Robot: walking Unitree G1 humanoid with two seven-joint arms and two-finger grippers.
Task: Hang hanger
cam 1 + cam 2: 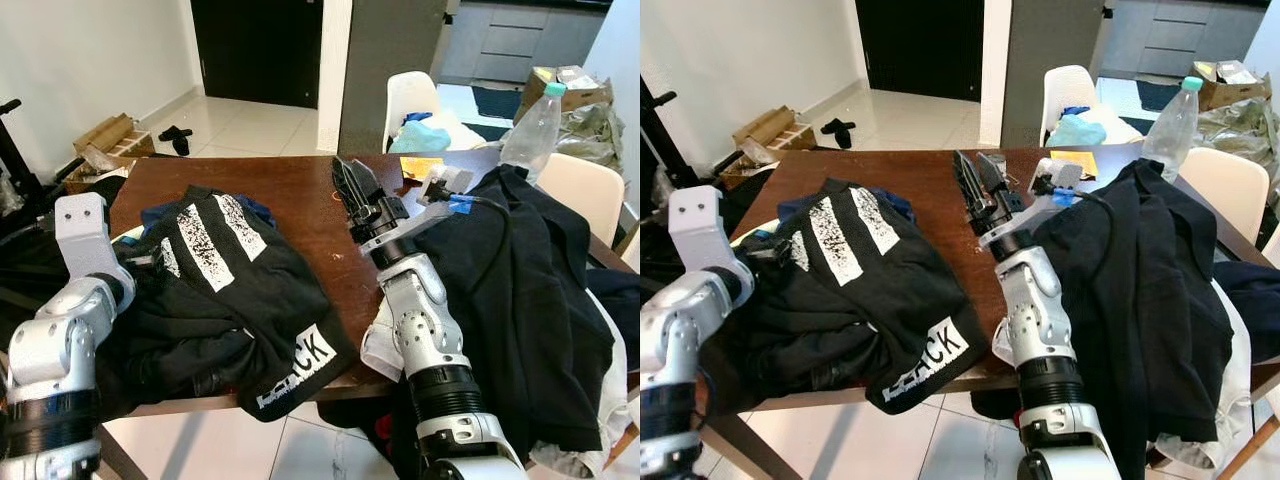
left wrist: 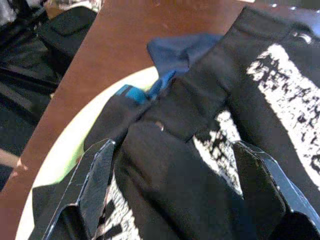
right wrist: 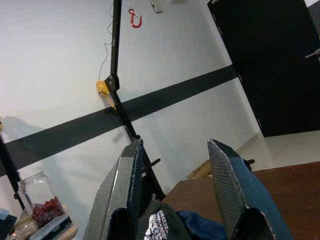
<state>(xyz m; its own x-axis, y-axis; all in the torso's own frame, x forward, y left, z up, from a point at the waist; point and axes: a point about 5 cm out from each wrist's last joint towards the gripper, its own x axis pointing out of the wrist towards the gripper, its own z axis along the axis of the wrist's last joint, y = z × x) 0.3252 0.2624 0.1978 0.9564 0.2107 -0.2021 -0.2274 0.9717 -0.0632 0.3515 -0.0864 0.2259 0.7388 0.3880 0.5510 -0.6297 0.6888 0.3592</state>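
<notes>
A brown wooden surface [image 1: 300,200] carries heaps of clothes. On its left side lies a black shirt [image 1: 230,270] with white brush-stripe print and a white patch near the surface's front edge; the letters "CK" can be read there, the rest is folded under. A blue garment [image 2: 185,47] peeks out from beneath the shirt. To the right of the shirt, a dark jacket [image 1: 1140,280] is draped over the surface's right side, with a clear plastic bottle [image 1: 532,130] with a teal cap behind it and white chairs [image 1: 415,100] beyond. Cardboard boxes [image 1: 105,135] sit on the floor off the surface's far left corner.

The left claw [image 2: 172,170] hovers just above the black shirt, fingers spread wide, gripping nothing. A pale green curved rim [image 2: 75,145], possibly the hanger, shows under the shirt's edge beside this claw; I cannot tell for sure.

The right claw [image 1: 352,185] is raised above bare wood between shirt and jacket, fingers parted and empty.
</notes>
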